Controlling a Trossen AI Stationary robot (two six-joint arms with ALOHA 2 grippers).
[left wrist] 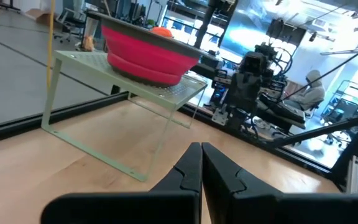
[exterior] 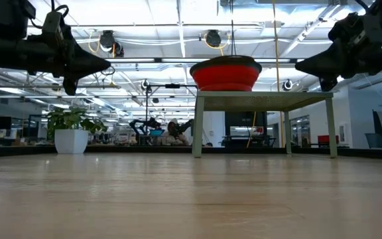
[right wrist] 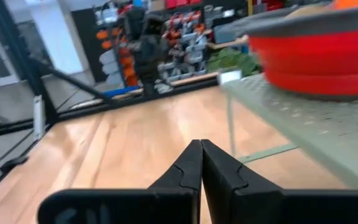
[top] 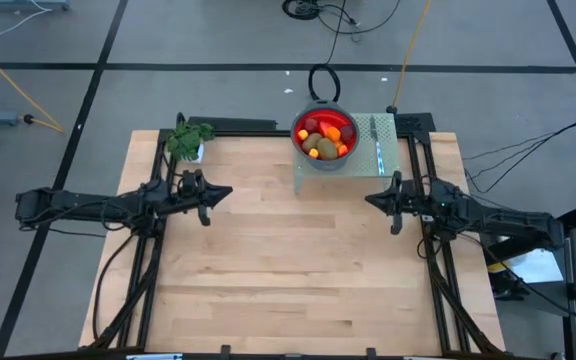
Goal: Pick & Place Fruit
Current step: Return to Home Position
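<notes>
The fruit (top: 324, 138), several small orange, dark red and olive pieces, lies in a red bowl with a grey rim (top: 324, 158). The bowl stands on a pale green perforated stand (top: 358, 165) at the table's far edge, seen also in the low view (exterior: 225, 73). My left gripper (top: 226, 192) hovers shut at the left side, pointing level toward the right. My right gripper (top: 370, 199) hovers shut at the right side, pointing level toward the left, just near of the stand. Both carry nothing.
A slim silver knife (top: 375, 140) lies on the stand beside the bowl. A green leafy plant in a white pot (top: 187, 143) stands at the far left. The wide wooden tabletop (top: 288, 270) lies between and in front of the arms.
</notes>
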